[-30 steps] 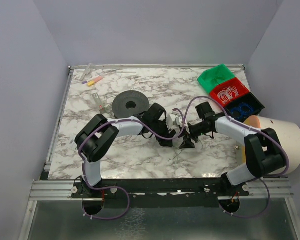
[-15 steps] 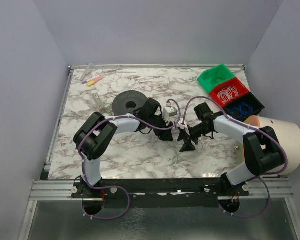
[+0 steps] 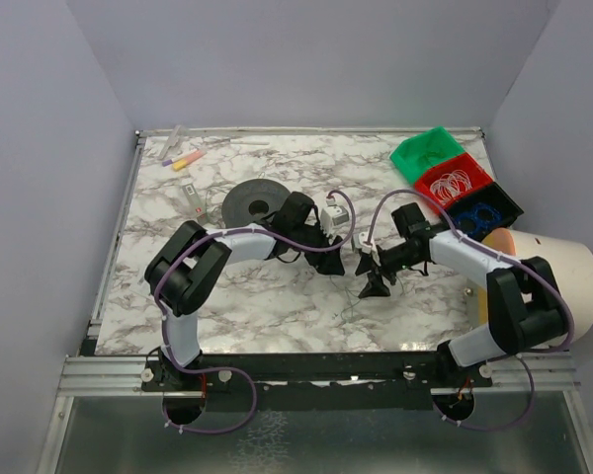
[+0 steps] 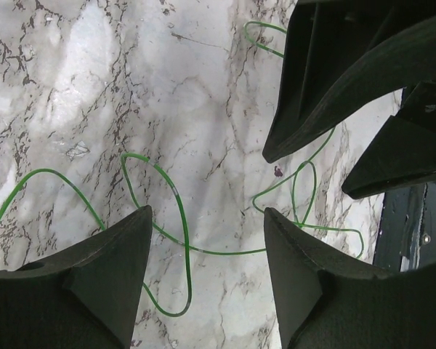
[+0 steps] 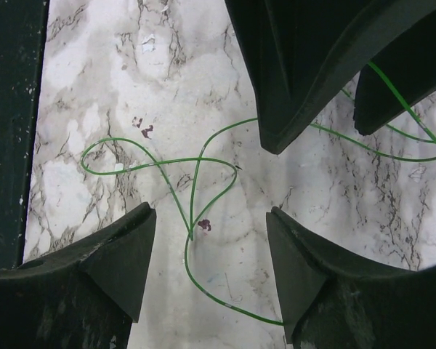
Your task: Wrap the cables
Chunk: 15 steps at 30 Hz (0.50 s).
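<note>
The left fingers [image 4: 109,276] are spread apart with nothing pinched in them. The right fingers [image 5: 116,269] are spread apart too and hold nothing. The two pairs point at each other, tips close but not touching. A thin green cable [image 4: 176,200] lies loose and curly on the marble worktop [image 4: 94,73]. One loop sits under the gap between the left fingers, and more curls cross under the gap between the right fingers.
</note>
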{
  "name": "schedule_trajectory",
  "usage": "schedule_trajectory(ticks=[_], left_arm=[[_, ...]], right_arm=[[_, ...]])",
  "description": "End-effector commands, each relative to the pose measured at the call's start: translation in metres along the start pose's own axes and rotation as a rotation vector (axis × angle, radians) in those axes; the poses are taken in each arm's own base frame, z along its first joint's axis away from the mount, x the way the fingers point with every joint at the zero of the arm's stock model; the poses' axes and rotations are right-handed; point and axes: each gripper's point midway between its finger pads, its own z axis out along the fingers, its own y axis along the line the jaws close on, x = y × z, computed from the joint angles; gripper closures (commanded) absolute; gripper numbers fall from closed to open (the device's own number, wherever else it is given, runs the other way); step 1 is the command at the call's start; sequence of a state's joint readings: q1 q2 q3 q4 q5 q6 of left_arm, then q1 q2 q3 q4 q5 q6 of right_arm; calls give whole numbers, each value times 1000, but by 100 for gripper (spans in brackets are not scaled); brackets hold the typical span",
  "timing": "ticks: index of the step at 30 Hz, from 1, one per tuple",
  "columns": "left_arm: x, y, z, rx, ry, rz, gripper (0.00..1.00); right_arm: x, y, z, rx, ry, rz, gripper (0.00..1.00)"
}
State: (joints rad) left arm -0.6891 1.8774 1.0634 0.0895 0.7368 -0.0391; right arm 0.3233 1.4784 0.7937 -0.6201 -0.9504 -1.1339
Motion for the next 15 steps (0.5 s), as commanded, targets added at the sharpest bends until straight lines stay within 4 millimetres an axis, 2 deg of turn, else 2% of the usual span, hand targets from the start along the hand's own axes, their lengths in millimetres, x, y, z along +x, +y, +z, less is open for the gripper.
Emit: schedule_trajectory(ticks=[1, 6, 10, 11, 13, 15], left_arm=[[-3, -5, 3, 34, -11, 3, 36], [-1, -2, 5, 40, -6, -17, 35], [-1, 2, 4, 44, -12, -43, 35], [-1, 3, 4, 44, -12, -48, 35], [-2, 4, 3, 43, -15, -52, 35], [-3, 5, 2, 41, -17, -51, 34]], right_arm=[[14, 5, 8, -25, 57, -2, 33], [23, 0, 16, -5, 107, 5, 34], [27, -1, 21, -6, 128, 12, 40], [27, -2, 22, -2, 134, 9, 44], [28, -3, 22, -2, 144, 13, 59], [25, -5, 22, -7, 142, 16, 82]])
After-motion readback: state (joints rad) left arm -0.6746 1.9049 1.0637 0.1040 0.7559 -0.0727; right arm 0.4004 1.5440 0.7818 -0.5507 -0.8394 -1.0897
